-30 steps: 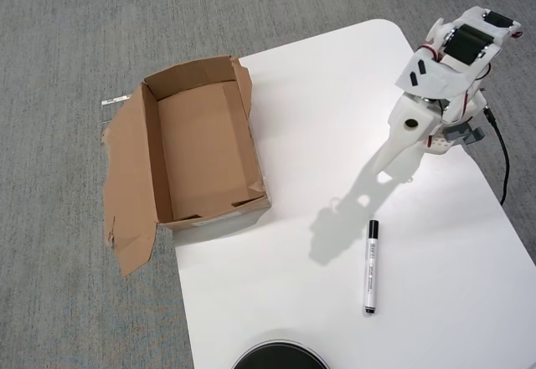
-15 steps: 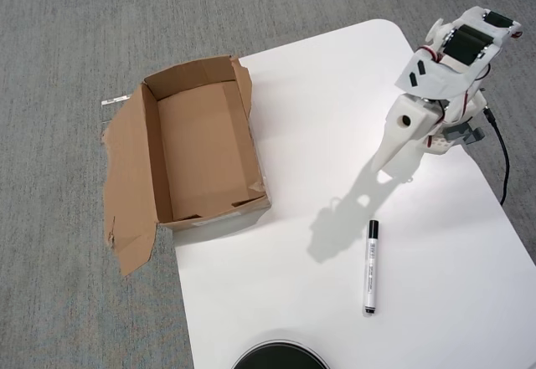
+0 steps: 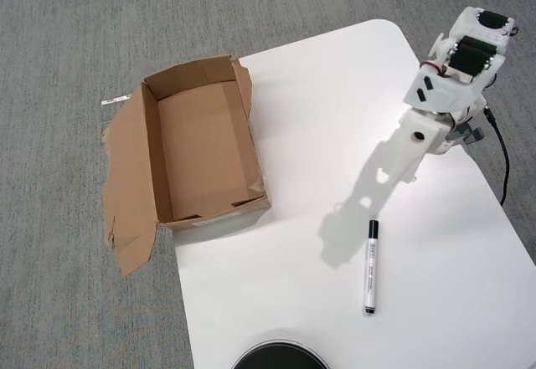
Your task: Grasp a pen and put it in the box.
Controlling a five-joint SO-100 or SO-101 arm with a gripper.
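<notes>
The pen (image 3: pixel 370 267), white-barrelled with a black cap, lies near the front right of the white table (image 3: pixel 335 93), pointing roughly away from me. The box (image 3: pixel 201 147), brown cardboard and empty, sits at the table's left edge with a ragged flap (image 3: pixel 126 185) splayed out to its left. My gripper (image 3: pixel 390 172) hangs from the white arm at the right, pointing down and left. It is above the pen's capped end in the picture, well apart from it. I see no gap between its fingers and nothing is in them.
A black round object (image 3: pixel 279 356) pokes in at the bottom edge. A black cable (image 3: pixel 503 160) runs along the table's right side by the arm's base. Grey carpet (image 3: pixel 67 34) surrounds the table, with a small white strip (image 3: pixel 117 99) on it beside the box.
The arm has swung slightly to the right, and the gripper and its shadow have shifted right with it. Pen and box have not moved.
</notes>
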